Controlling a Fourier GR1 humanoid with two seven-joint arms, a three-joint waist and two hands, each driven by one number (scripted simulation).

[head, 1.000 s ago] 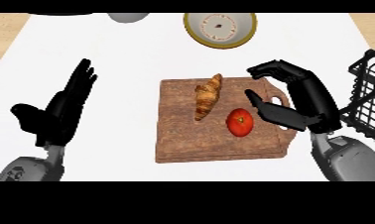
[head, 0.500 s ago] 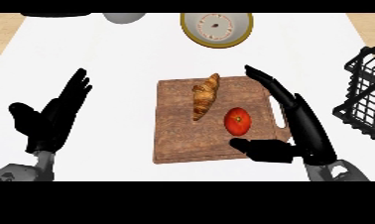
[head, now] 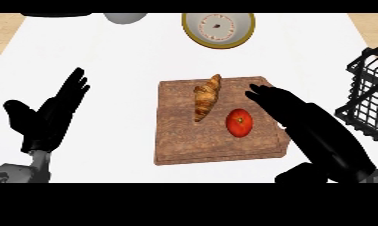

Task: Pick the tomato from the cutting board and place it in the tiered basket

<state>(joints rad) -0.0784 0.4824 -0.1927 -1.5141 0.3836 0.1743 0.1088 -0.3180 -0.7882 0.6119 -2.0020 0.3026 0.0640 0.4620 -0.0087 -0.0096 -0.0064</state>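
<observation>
Item: round, glossy red tomato (head: 239, 122), small dark stem mark on top, skin whole. Location: right half of the brown wooden cutting board (head: 184, 145), just right of the golden-brown croissant (head: 206, 97), apart from it.

Right robot hand (head: 310, 125): black, fingers straight and wide, lying over the board's right edge just beside the tomato; contact cannot be told. Since half a second ago it has turned flatter and drawn back to the right, away from the tomato; the tomato itself has not moved.

Left robot hand (head: 52, 115): black, open, fingers up, resting over the white tabletop (head: 111, 60) left of the board, unchanged.

Black wire tiered basket (head: 362, 95): at the right edge, well apart from the tomato.

Cream round plate (head: 218, 28): beyond the board.
</observation>
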